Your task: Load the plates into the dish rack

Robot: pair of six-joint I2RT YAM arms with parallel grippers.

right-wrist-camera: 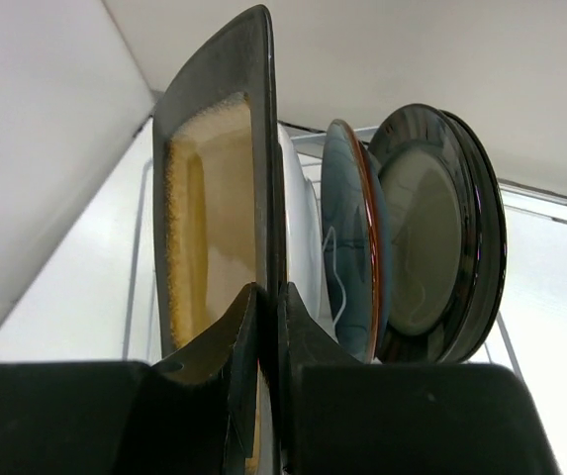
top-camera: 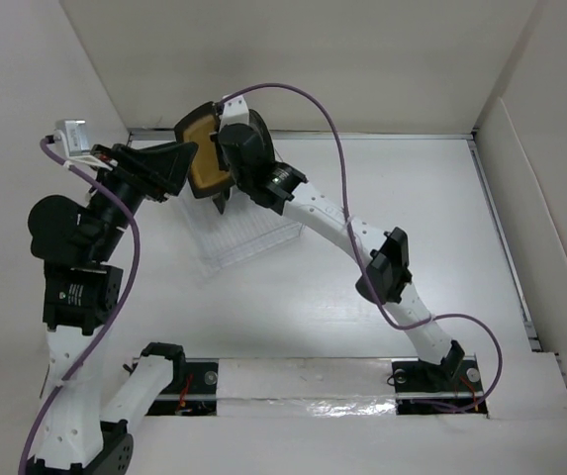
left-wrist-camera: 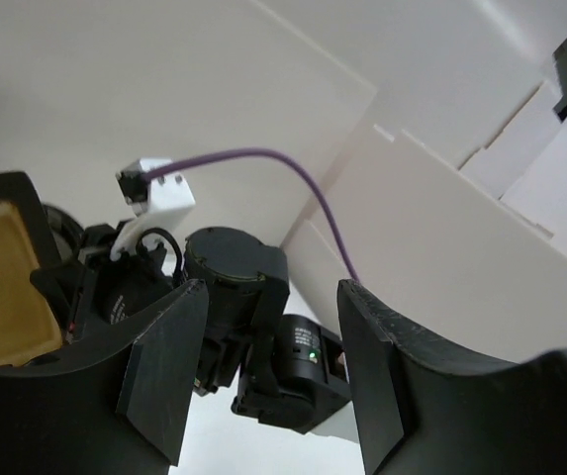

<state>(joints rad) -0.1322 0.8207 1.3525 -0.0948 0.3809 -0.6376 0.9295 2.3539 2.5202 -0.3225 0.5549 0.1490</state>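
LAYOUT | you had the dish rack (top-camera: 248,237) on the table (top-camera: 412,247), left of centre, toward the back wall | square plate (right-wrist-camera: 214,198) stood on edge over its far-left end — round plates (right-wrist-camera: 431,228) upright beside it | left gripper (top-camera: 182,166) just left of that plate

A white desk (top-camera: 412,198) lies boxed in by white foam-board walls, a back panel (top-camera: 313,59) and a right side panel (top-camera: 550,228). Shiny silver tape (top-camera: 303,408) runs along its near edge.
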